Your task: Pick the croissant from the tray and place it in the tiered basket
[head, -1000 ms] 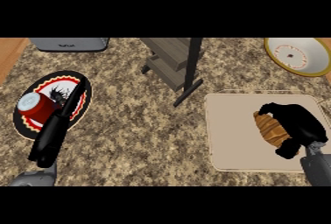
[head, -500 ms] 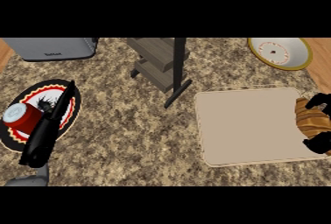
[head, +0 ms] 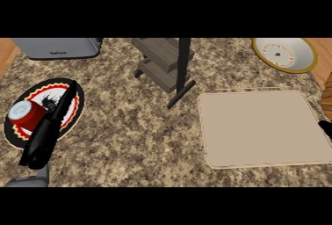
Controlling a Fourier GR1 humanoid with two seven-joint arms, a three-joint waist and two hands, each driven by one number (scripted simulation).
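Right hand point(head: 326, 129) showed only as a black sliver at the frame's right edge, beside the tray point(head: 262, 129); couldn't tell its fingers or whether it held anything. Croissant was partly visible at the frame's right edge, and none lay on the tray. Tiered basket point(head: 165, 59) stood just left of the tray. Left hand point(head: 47, 132) rested straight-fingered over the plate point(head: 18, 134), beside a red cup point(head: 27, 112).

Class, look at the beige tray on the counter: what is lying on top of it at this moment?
Nothing shows on the tray; its surface is bare. The croissant is partly in view at the right edge. A bit of the right hand shows at the tray's right edge.
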